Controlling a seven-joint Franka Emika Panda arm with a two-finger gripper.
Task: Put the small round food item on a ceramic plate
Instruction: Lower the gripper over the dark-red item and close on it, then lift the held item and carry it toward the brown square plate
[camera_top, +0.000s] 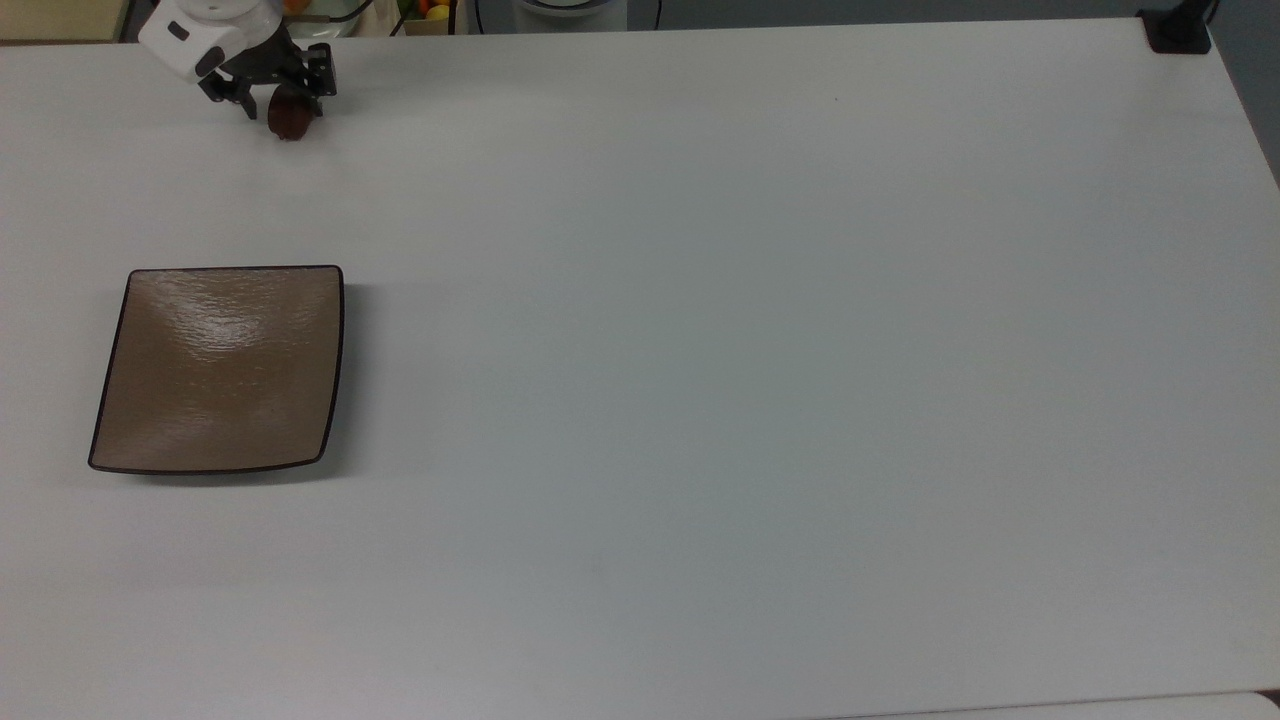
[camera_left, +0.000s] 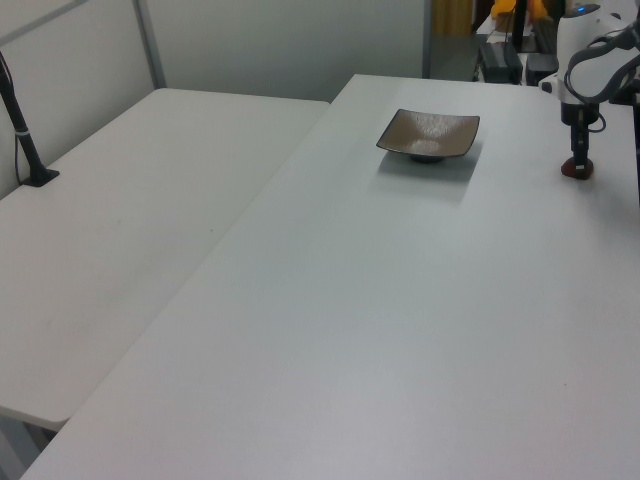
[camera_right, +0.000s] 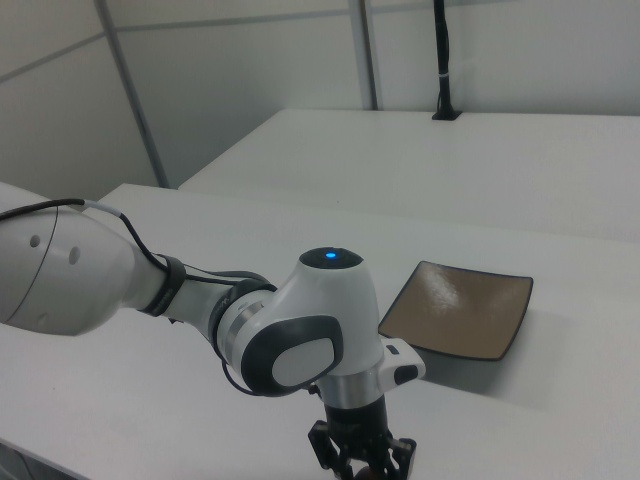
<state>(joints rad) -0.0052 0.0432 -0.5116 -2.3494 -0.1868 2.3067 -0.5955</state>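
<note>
The hand (camera_top: 283, 97) sits at the table's (camera_top: 700, 350) far corner, at about 11 o'clock in the top view, lowered around the food item (camera_top: 290, 118). Its black fingers (camera_top: 318, 85) stand on either side of the dark lump, which rests on the table; whether they press it I cannot tell. The hand leaves most of the lump in sight in the top view. In the right view the frame's bottom edge cuts off the fingertips. The plate (camera_top: 220, 368) lies bare at 9 o'clock, well apart.
</note>
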